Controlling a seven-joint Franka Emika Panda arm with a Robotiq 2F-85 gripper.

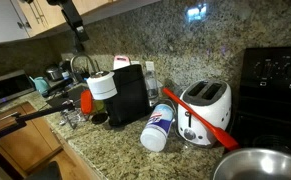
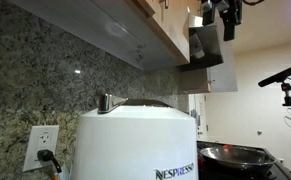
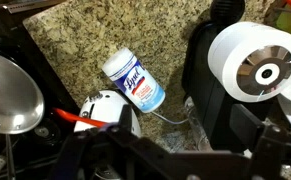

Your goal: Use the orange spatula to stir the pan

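Note:
The orange spatula [image 1: 211, 122] lies slanted across the white toaster [image 1: 207, 103], its blade end toward the shiny silver pan [image 1: 260, 165] at the counter's near corner. In the wrist view the spatula [image 3: 75, 117] shows as a red strip over the toaster [image 3: 107, 108], with the pan [image 3: 9, 92] at the left. The pan also shows in an exterior view [image 2: 235, 155]. My gripper [image 3: 180, 152] is open and empty. It hangs high above the counter near the cabinets in both exterior views [image 1: 80, 38] [image 2: 221, 22], far from the spatula.
A Lysol wipes canister [image 1: 158, 128] lies on its side on the granite counter [image 1: 105, 145]. A black coffee machine [image 1: 128, 93] with a round white head stands behind it. A black stove [image 1: 275, 90] is beside the toaster. A Nespresso machine [image 2: 135, 140] fills one view.

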